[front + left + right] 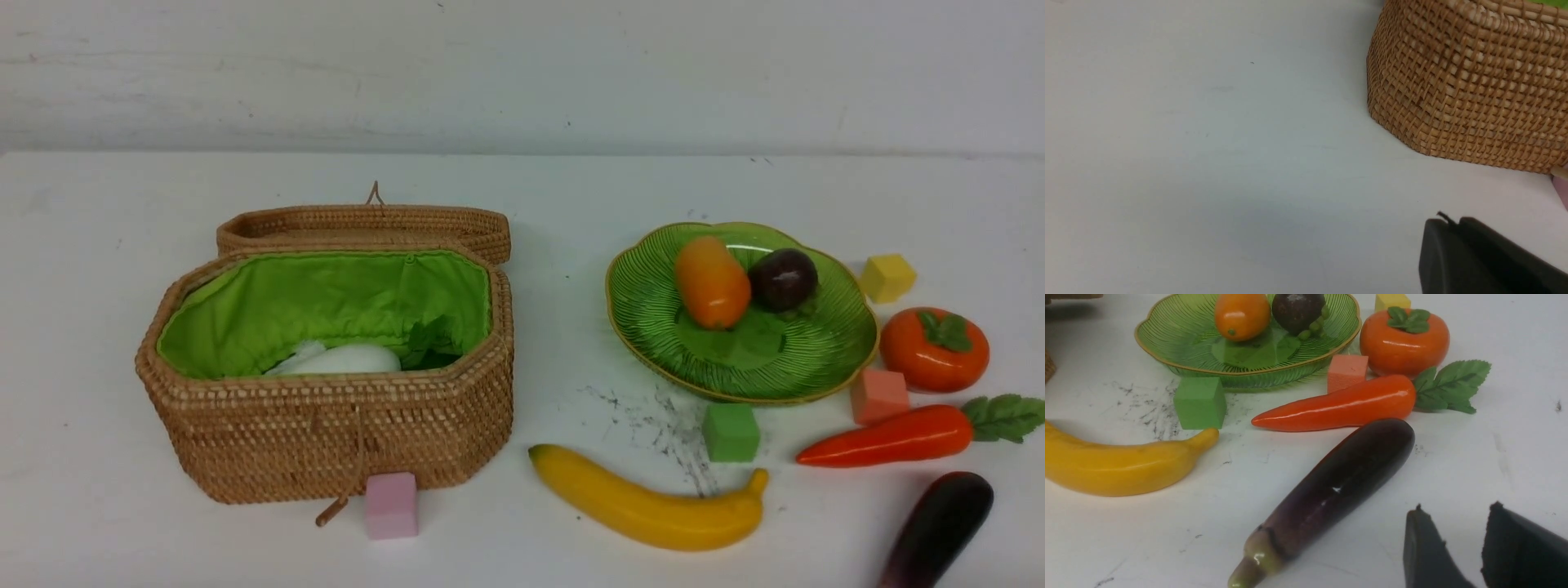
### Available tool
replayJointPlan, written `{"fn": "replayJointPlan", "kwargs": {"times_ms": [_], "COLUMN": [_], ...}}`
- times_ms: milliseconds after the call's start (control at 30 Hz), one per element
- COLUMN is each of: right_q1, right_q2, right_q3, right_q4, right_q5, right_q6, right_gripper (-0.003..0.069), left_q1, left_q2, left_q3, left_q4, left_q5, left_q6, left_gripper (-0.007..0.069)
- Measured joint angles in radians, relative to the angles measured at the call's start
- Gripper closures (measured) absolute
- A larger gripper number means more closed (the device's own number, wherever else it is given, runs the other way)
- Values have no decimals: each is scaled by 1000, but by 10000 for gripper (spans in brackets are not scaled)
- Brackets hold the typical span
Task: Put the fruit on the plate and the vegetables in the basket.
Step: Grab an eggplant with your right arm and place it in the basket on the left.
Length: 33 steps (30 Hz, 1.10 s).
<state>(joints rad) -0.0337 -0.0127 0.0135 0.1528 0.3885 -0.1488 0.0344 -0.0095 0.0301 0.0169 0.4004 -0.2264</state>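
The fruit is split between two places. The mango [712, 282] and the small purple ball [783, 278] lie side by side on the plate [653, 318], with the mango to the left. Its long axis runs from the plate's far rim toward the middle. The persimmon [933, 349] stands on the tabletop [122, 204] just right of the plate, leaf cap up. The banana [645, 506] lies in front of the plate, its long axis running left to right and its stem tip curling up at the right end toward the plate's near rim.

Of the vegetables, the radish [343, 359] lies inside the open basket [326, 433] left of the plate, with the lid [363, 227] thrown back behind it. The carrot [890, 437] lies in front of the plate to its right, tip pointing left and leaves to the right. The eggplant [939, 527] lies nearer than the carrot, on a slant, its rounded end pointing away and to the right.

A green cube [731, 432] sits at the plate's near rim, a salmon cube [878, 395] at its near right and a yellow cube [887, 278] at its right.

The right hand [1457, 508] hovers beside the eggplant's stem end, fingers apart by a narrow gap, holding nothing. The left hand [1447, 222] is by the basket's corner away from the plate, fingers pressed together and empty.
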Motion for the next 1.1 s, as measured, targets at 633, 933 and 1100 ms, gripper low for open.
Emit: {"fn": "replayJointPlan", "kwargs": {"times_ms": [633,933,1100], "right_q1": [0,0,0], "right_q2": [0,0,0], "right_q3": [0,9,12], "right_q4": [-15,16,136], "right_q5": [0,-56,-222], "right_q6": [0,0,0], "right_gripper": [414,414,414], "left_q1": [0,0,0], "left_q2": [0,0,0], "left_q3": [0,0,0], "left_q4": [0,0,0], "left_q5": [-1,-1,-1], "left_q6": [0,0,0], "left_gripper": [575,571,571]}}
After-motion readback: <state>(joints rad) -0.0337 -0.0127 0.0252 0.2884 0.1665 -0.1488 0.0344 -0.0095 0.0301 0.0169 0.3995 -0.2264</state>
